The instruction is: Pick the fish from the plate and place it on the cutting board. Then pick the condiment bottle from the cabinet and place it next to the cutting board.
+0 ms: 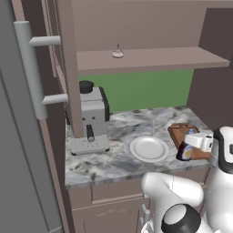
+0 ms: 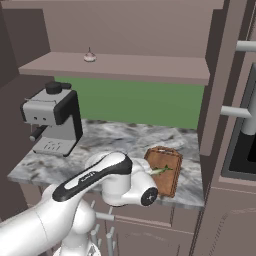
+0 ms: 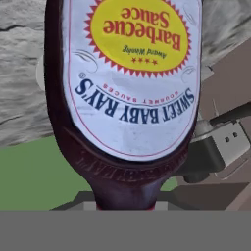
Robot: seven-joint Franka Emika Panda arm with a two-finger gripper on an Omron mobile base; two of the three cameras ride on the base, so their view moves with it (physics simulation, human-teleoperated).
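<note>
Scanning left to right: plate [image 1: 149, 149] bare on the counter [image 1: 113, 132], fish [image 2: 161, 170] already lying on the cutting board [image 2: 165, 170], gripper [image 1: 196, 144] clamped on the condiment bottle [image 1: 185, 151] at the board's near left edge, so the second placement is underway; next, set it upright beside the board and release.

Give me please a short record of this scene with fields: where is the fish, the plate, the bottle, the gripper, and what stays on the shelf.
fish: lying on the cutting board
plate: empty, on the marble counter, left of the board
condiment bottle: held at the board's front left corner; whether it touches the counter, cannot tell
gripper: shut on the bottle
cabinet shelf: one tiny pale thing
coffee machine: on the counter, left of the plate
</note>
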